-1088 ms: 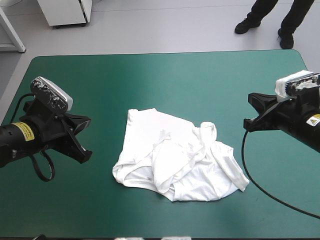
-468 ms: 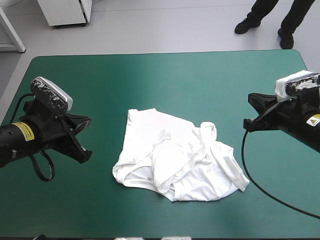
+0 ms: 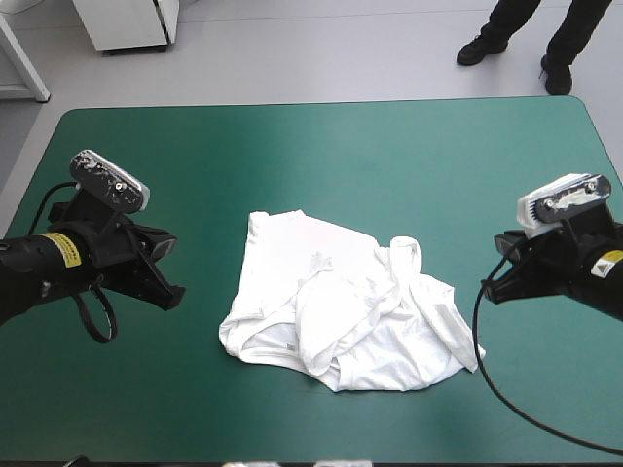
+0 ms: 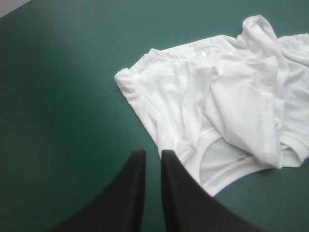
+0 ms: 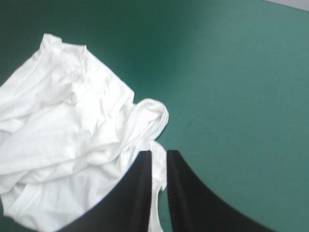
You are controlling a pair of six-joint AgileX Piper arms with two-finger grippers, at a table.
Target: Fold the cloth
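The white T-shirt point(image 3: 336, 306) lies in a crumpled heap at the middle of the table, sleeves and hem bunched over each other. My left gripper point(image 3: 173, 272) hovers to its left, apart from it, its black fingers all but together with nothing between them. In the left wrist view the T-shirt point(image 4: 217, 96) lies just ahead of and beside the left gripper point(image 4: 152, 152). My right gripper point(image 3: 492, 265) hangs at the heap's right side, also shut and empty. In the right wrist view a looped fold of the T-shirt point(image 5: 63, 130) lies just ahead of the right gripper point(image 5: 159, 153).
Bare teal-green cover point(image 3: 321, 156) surrounds the heap on all sides, widest toward the far edge. The table's near edge runs close below the T-shirt's lower folds.
The right arm has moved toward the near edge and closer to the T-shirt. The left arm has shifted slightly toward the heap. The T-shirt has not moved.
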